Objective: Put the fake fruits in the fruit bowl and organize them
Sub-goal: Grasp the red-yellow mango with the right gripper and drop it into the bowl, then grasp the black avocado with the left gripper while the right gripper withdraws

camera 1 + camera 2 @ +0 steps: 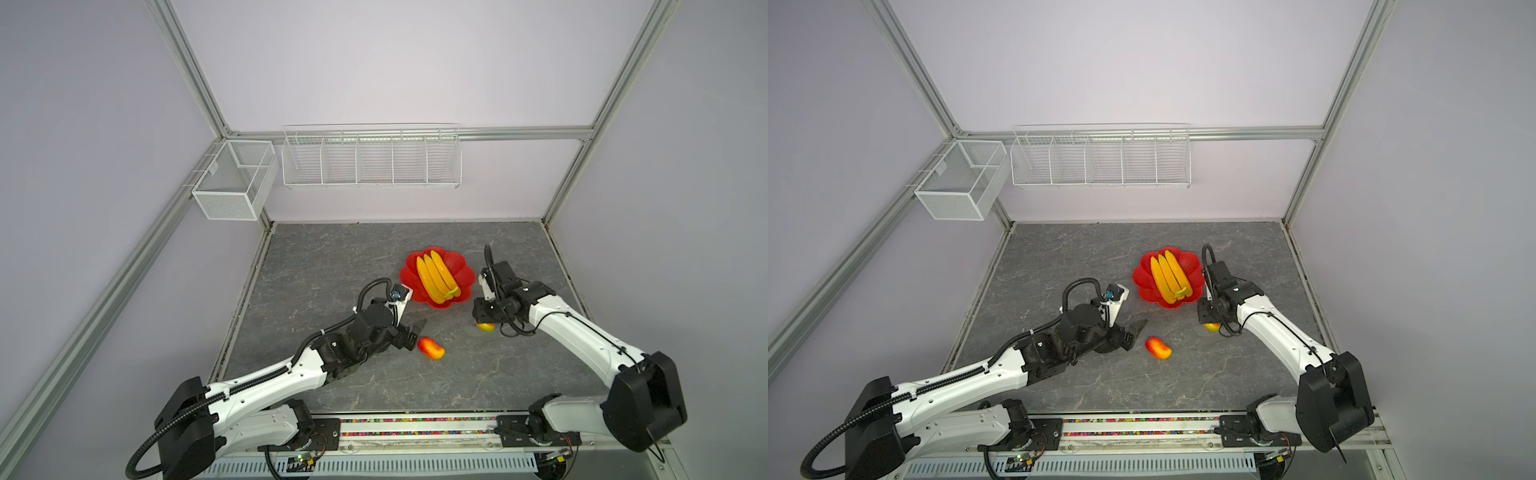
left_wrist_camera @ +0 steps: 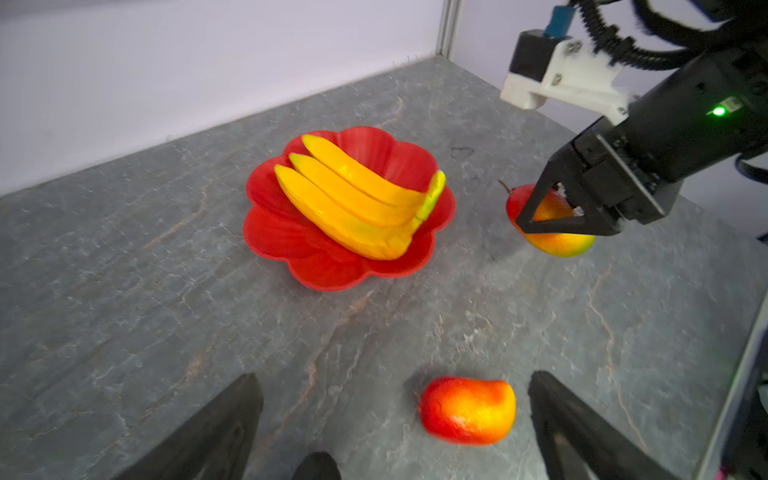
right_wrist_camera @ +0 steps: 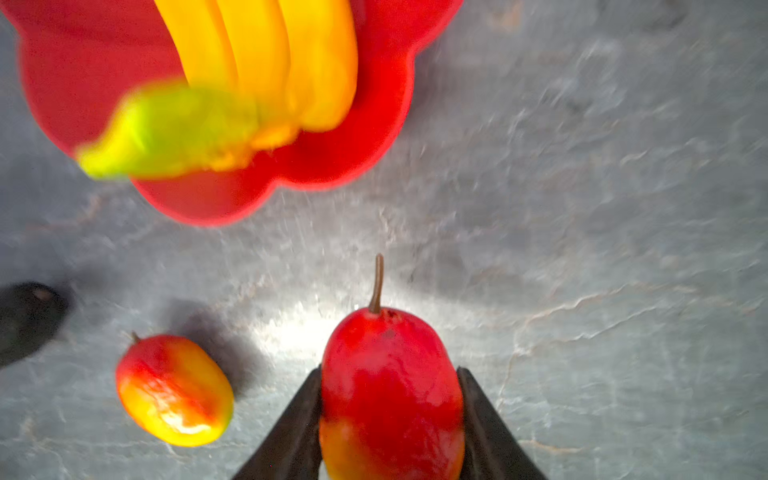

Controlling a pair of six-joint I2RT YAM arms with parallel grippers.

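Observation:
The red scalloped fruit bowl (image 1: 464, 277) (image 1: 1144, 279) (image 2: 270, 241) (image 3: 374, 124) sits mid-table with the yellow banana bunch (image 1: 434, 276) (image 1: 1169, 276) (image 2: 353, 199) (image 3: 257, 54) lying in it. Just right of the bowl, my right gripper (image 1: 482, 323) (image 1: 1209, 324) (image 2: 540, 210) (image 3: 390, 370) is shut on a red-and-yellow mango (image 1: 486, 327) (image 1: 1212, 328) (image 2: 559, 243) (image 3: 390, 395) a little above the table, a finger against each side. A second mango (image 1: 431, 348) (image 1: 1158, 348) (image 2: 467, 409) (image 3: 174, 390) lies on the table. My left gripper (image 1: 417, 334) (image 1: 1136, 336) (image 2: 392, 376) stands open just left of it.
White wire baskets (image 1: 371, 160) (image 1: 232, 183) hang on the back wall and left frame above the table. Aluminium frame posts (image 1: 552, 216) stand at the table's back corners. The grey stone tabletop (image 1: 332, 257) extends left of and behind the bowl.

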